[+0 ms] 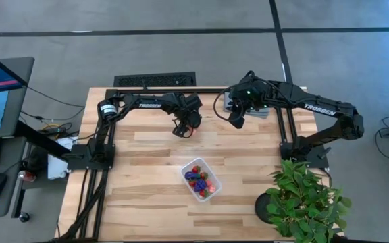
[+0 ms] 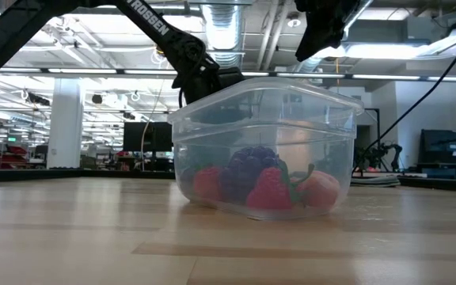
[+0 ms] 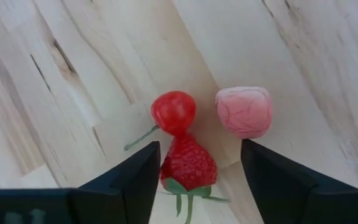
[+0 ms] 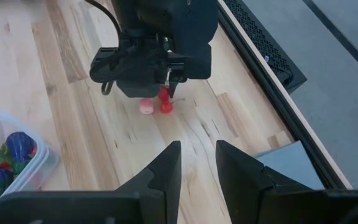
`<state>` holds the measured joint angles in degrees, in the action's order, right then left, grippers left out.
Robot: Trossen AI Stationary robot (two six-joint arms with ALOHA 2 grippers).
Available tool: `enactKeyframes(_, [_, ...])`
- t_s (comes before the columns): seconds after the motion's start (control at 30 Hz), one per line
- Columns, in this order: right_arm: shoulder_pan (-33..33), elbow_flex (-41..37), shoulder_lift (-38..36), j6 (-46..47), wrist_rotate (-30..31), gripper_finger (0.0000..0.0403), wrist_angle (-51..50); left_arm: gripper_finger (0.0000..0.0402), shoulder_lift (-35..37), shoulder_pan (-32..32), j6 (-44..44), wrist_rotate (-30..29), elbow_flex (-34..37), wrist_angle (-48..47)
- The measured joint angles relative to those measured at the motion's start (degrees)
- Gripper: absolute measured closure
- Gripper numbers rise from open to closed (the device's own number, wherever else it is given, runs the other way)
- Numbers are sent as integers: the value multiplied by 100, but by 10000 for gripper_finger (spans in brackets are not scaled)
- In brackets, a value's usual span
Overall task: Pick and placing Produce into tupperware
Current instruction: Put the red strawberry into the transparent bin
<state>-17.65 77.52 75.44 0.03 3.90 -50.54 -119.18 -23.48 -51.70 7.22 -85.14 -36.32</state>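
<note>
On the tabletop (image 1: pixel 140 202) the left hand (image 1: pixel 183 128) hangs low at about the twelve o'clock side of the tupperware (image 1: pixel 202 179), well apart from it, its fingers spread and grasping nothing, straddling a red strawberry piece (image 3: pixel 188 163). Just past that berry a round red cherry-like piece (image 3: pixel 173 112) touches it, and a pink piece (image 3: pixel 243 111) sits close beside both, at about two o'clock from the strawberry in the wrist picture. The risk, as I judge it, lies in that crowding: closing fingers could nudge the cherry-like piece or roll it off, the right-hand finger could catch the pink piece and pinch two fruits at once, or the smooth little berry could squirt out if the pinch lands off centre. The green stem may also snag. Nearer the front, the tupperware already holds red strawberries (image 2: pixel 269 190) and a dark purple berry (image 2: pixel 249 168), so a careless drop could bounce off the pile or tip the light container. The right hand (image 1: pixel 237 119) waits at about one o'clock from the container, near the tabletop's far edge, fingers partly open, holding nothing that I can see. As for writing, "TROSSEN" reads in white on both arms; a folded grey cloth (image 4: pixel 291 158) and a potted plant (image 1: pixel 302 199) carry no legible labels.
</note>
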Motion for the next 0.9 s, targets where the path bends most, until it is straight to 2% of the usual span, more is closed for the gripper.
enactKeyframes(0.2, [0, 0, 0, 2, 0, 280, 0, 212, 0, -40, 53, 0, 0, -1])
enactKeyframes(0.9, [-7, 0, 0, 0, 0, 280, 2, 213, 2, -155, 435, 145, 0, -24])
